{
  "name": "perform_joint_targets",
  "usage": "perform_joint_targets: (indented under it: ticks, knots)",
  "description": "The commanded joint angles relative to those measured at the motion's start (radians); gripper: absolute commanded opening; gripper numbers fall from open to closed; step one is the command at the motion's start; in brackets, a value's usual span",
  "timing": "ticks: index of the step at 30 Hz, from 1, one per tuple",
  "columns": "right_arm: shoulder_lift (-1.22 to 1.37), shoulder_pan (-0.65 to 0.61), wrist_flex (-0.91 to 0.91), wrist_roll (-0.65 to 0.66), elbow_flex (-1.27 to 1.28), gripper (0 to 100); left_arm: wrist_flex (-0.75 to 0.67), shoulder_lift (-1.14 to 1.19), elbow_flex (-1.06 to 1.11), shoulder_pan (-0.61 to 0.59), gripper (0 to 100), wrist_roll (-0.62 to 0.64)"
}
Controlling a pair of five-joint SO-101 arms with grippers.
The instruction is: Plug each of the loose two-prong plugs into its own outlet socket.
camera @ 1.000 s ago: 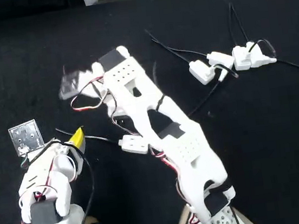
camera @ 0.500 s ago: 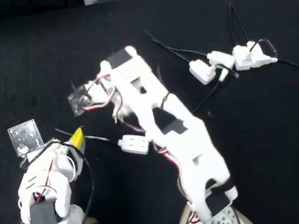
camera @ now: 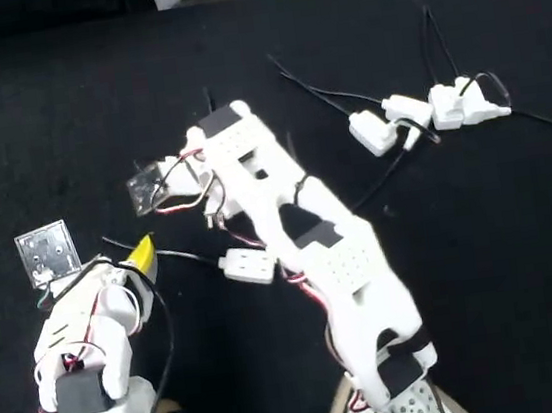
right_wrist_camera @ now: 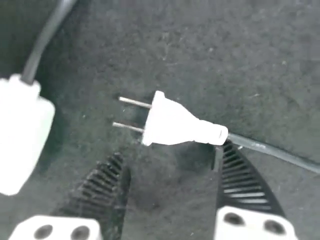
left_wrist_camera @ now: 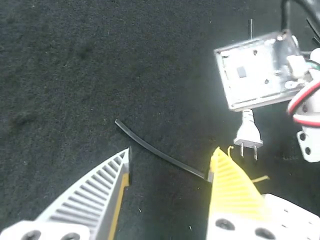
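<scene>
White two-prong plug lies flat on the black table, just ahead of the right gripper, whose jaws are spread wide. The left gripper has its jaws spread too, over a thin black cord. A white socket block lies near the middle of the high view.

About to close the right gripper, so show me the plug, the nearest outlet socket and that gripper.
plug (right_wrist_camera: 175, 122): right wrist view, middle of its white body.
outlet socket (camera: 248, 265): high view, its top face.
right gripper (right_wrist_camera: 171, 155): right wrist view, midway between fingertips.
</scene>
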Motion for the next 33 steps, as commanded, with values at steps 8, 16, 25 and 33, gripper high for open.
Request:
perform_joint_targets:
  ticks: [8, 16, 25, 33]
  knots:
    - [-0.081, -0.064, -0.091, -0.020, -0.015, 24.3, 0.003, 0.003, -0.068, -0.008, 26, 0.008]
    - [-0.128, -0.092, -0.133, 0.011, -0.005, 24.3, 0.003, 0.003, -0.107, -0.151, 26, 0.061]
    - [-0.030, -0.130, -0.193, 0.087, -0.015, 24.3, 0.002, 0.003, -0.111, -0.166, 26, 0.080]
    - [0.024, -0.129, -0.203, 0.089, -0.007, 21.1, 0.005, 0.003, -0.125, -0.166, 26, 0.081]
